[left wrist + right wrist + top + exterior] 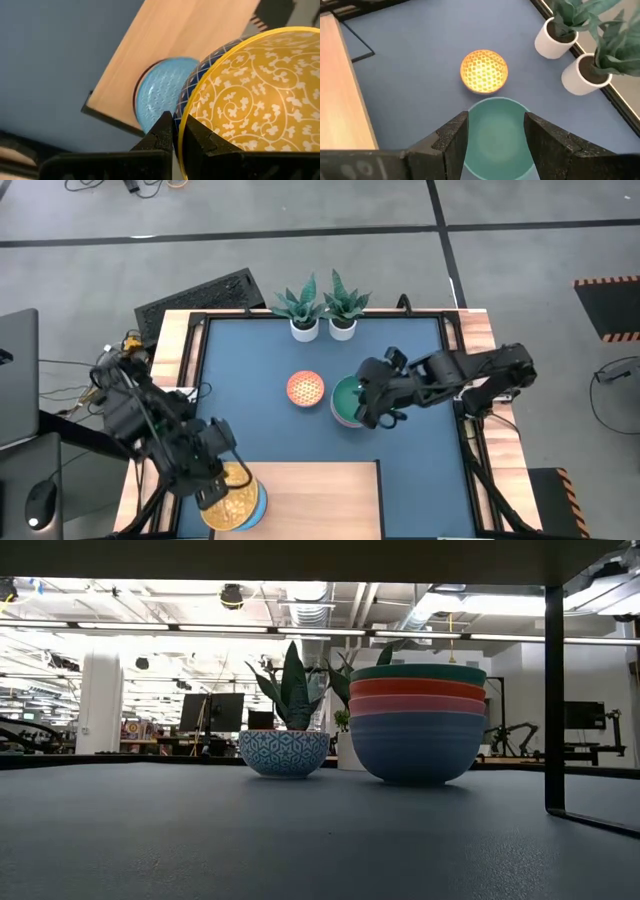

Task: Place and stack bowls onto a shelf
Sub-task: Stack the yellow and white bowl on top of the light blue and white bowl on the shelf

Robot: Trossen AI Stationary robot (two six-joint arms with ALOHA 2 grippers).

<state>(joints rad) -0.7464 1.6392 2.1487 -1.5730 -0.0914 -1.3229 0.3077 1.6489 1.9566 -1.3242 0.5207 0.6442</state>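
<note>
— Where is the yellow bowl [250, 100] held?

— It is gripped by its rim in the left tool [175, 135], tilted over the shelf [320, 495]. A light blue patterned bowl [162, 92] is seen resting on the shelf just beside it.

— And the right tool [495, 132]?

— It is partly open over the green bowl [495, 130], which tops a stack [418, 720] of green, red, pink and blue bowls on the table [250, 380]. An orange-red patterned bowl [305, 388] is set just beside that stack.

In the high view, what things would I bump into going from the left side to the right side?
Left end effector holding the yellow bowl → orange-red bowl → green bowl → right end effector.
</note>
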